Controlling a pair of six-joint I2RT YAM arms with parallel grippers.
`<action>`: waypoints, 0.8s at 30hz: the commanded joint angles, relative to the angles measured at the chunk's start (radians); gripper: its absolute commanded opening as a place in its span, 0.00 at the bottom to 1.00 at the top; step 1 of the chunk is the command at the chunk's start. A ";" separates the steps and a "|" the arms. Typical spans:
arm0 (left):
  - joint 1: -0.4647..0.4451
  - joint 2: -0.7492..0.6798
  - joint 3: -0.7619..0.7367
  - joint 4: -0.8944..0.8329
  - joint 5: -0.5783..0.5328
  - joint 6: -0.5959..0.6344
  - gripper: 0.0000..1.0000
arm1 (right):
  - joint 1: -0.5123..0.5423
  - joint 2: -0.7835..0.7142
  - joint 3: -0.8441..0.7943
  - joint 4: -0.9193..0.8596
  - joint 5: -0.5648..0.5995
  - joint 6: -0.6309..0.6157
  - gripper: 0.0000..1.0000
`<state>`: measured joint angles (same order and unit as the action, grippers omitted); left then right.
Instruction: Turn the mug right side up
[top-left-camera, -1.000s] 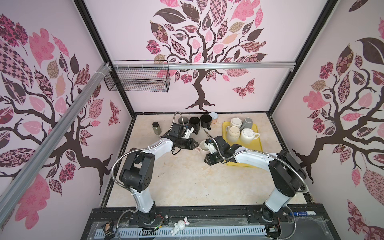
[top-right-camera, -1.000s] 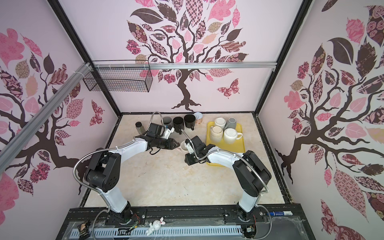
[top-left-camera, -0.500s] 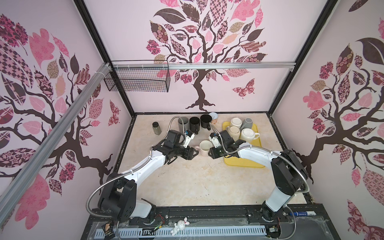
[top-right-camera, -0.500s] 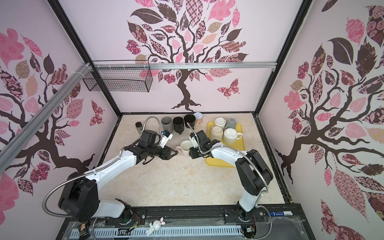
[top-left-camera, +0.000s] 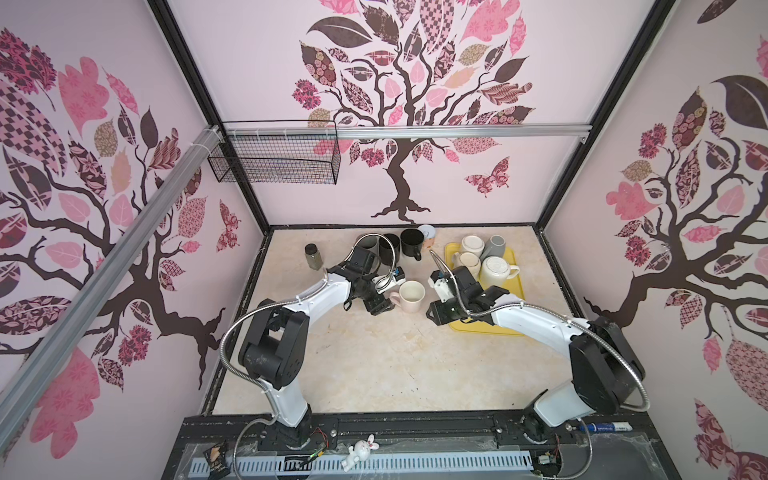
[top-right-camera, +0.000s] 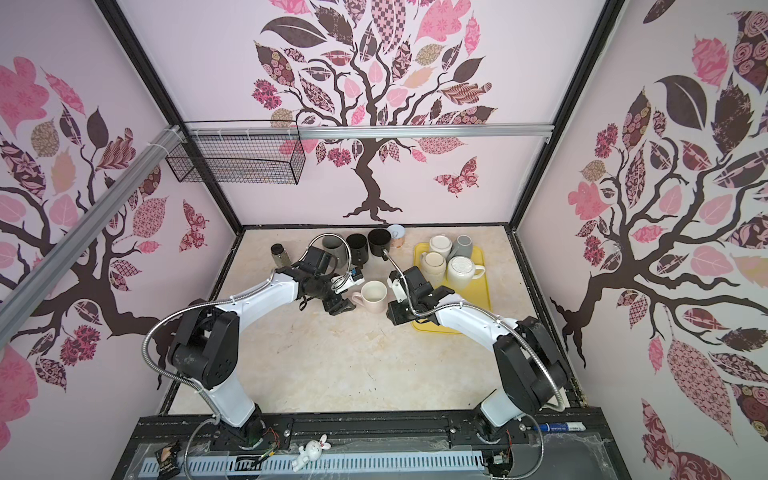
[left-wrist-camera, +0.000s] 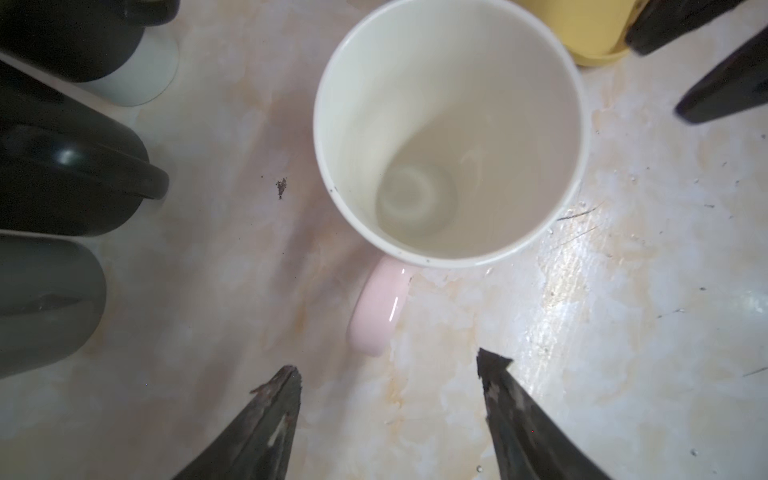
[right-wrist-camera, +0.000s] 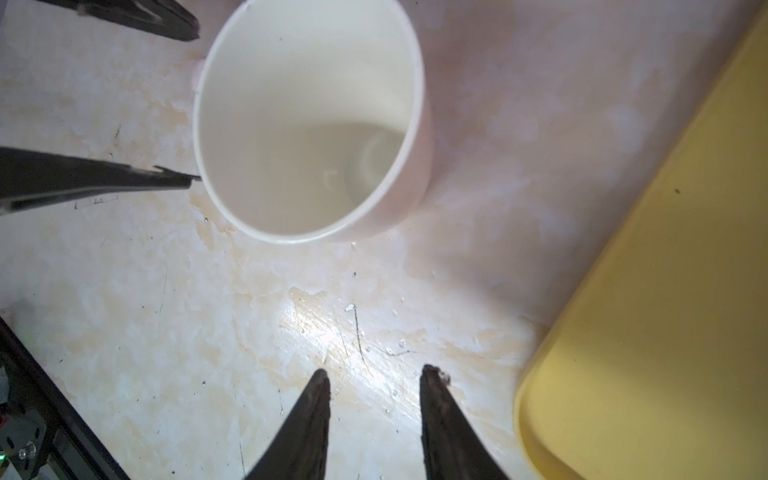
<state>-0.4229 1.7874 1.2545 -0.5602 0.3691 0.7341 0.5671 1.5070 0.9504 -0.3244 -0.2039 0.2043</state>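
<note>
A pink mug (top-left-camera: 409, 296) (top-right-camera: 374, 296) with a cream inside stands upright on the marble table, mouth up, between my two grippers. Its handle (left-wrist-camera: 376, 307) points toward my left gripper (left-wrist-camera: 386, 370), which is open a short way off and holds nothing. In both top views the left gripper (top-left-camera: 382, 306) (top-right-camera: 341, 307) sits just left of the mug. My right gripper (right-wrist-camera: 374, 374) (top-left-camera: 434, 312) stands to the mug's (right-wrist-camera: 307, 120) right with its jaws apart over bare table, clear of the mug.
A yellow tray (top-left-camera: 486, 326) (right-wrist-camera: 665, 291) with several upside-down cream and grey mugs lies right of the right gripper. Dark mugs (top-left-camera: 411, 243) (left-wrist-camera: 70, 174) and a grey one stand at the back, with a small jar (top-left-camera: 312, 255) to their left.
The left gripper's jaws have spread apart and stand clear of the mug handle. The right gripper has drawn back a little from the mug. The mug stays upright in place.
</note>
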 joint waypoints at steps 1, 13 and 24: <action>0.008 0.036 0.091 -0.093 0.058 0.134 0.69 | -0.023 -0.069 -0.039 -0.015 0.005 -0.008 0.39; -0.036 0.126 0.170 -0.103 0.135 0.156 0.41 | -0.054 -0.084 0.008 -0.062 0.012 -0.059 0.40; -0.040 0.019 0.047 0.013 0.068 0.074 0.06 | -0.117 -0.133 0.003 -0.066 0.014 -0.071 0.40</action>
<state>-0.4599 1.8812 1.3464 -0.6048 0.4522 0.8402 0.4728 1.4158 0.9176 -0.3843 -0.1940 0.1501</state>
